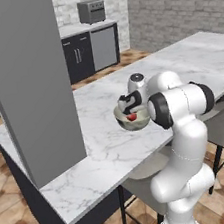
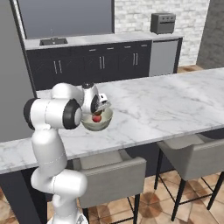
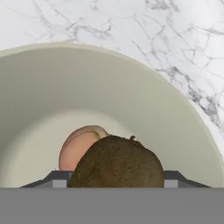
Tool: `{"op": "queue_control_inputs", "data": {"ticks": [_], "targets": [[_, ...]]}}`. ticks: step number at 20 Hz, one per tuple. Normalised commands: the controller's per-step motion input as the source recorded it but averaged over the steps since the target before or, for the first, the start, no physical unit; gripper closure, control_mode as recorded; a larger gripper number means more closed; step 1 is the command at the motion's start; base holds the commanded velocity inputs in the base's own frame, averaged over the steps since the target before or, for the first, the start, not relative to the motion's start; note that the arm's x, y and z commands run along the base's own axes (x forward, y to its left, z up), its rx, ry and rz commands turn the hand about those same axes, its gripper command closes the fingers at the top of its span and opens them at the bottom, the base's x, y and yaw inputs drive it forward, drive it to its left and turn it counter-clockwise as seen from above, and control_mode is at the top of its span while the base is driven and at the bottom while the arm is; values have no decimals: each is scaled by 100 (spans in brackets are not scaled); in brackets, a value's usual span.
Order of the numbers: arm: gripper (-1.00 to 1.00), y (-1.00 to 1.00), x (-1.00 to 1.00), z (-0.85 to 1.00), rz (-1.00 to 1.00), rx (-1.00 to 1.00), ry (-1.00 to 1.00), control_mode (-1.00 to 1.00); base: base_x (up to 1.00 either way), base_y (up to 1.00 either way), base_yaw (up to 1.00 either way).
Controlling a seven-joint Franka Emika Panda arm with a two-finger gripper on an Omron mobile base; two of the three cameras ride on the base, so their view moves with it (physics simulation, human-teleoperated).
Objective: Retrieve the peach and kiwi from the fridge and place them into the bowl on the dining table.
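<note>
Gripper (image 3: pixel 114 180) sits low inside the bowl (image 3: pixel 131 87) on the dining table (image 1: pixel 114 149), its fingers closed on the kiwi (image 3: pixel 117 162), one at each side. Peach (image 3: pixel 78 146) lies on the bowl floor just behind the kiwi, apparently touching it.

kiwi (image 3: pixel 117 162) hiding part of peach (image 3: pixel 78 146), bowl (image 3: pixel 175 113) rim cropped
</note>
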Motion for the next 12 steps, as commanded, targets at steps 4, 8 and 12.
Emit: {"op": "queue_control_inputs", "data": {"ticks": [4,8,12], "targets": [[100,0,31,-18,0,0,1,-100,0,0,0],[-100,0,12,-5,0,0,0,-100,0,0,0],[-100,0,-1,0,0,0,0,-100,0,0,0]]}}
